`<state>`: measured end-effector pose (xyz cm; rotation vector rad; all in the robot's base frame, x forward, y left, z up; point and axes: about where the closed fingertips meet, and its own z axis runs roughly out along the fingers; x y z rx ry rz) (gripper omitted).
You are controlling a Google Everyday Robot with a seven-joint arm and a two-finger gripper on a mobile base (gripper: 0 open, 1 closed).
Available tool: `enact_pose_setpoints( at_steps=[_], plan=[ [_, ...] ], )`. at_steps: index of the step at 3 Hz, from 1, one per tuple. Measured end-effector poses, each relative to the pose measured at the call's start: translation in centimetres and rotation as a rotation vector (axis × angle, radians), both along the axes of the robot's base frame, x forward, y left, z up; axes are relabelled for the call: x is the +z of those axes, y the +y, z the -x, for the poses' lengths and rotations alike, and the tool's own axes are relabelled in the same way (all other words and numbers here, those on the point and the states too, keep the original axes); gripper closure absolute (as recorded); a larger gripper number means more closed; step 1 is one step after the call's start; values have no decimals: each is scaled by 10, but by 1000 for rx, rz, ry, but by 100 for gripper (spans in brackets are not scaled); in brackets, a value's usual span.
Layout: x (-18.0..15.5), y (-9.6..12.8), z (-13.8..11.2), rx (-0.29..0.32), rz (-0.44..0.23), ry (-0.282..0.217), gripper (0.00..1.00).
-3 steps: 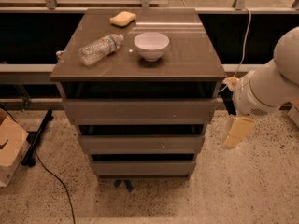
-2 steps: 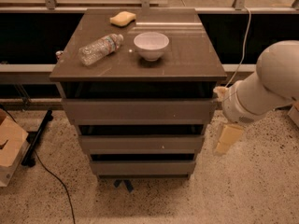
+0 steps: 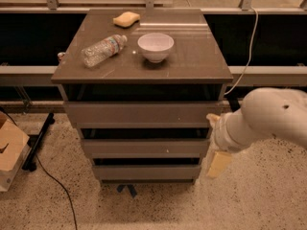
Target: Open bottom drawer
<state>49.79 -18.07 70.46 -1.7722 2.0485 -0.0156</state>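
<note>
Pretty much nothing's done yet on your end: the bottom drawer (image 3: 147, 171) sits shut at the foot of the cabinet (image 3: 196, 61), pushed in like the two above it. Your gripper (image 3: 218, 163) hangs just off the cabinet's right side, level with the lower drawers. It's open. Getting hold of the drawer and pulling it out are both left to do.

Cabinet top (image 3: 196, 56) w/ bottle (image 3: 103, 50), bowl (image 3: 155, 47), sponge (image 3: 126, 19); hand (image 3: 218, 163) low, off R side.
</note>
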Motion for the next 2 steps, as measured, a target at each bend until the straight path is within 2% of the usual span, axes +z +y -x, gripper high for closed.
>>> enact_pose_setpoints(
  at_steps=[2],
  plan=[
    [-88,8,-3,-32,-45,11,0]
  ],
)
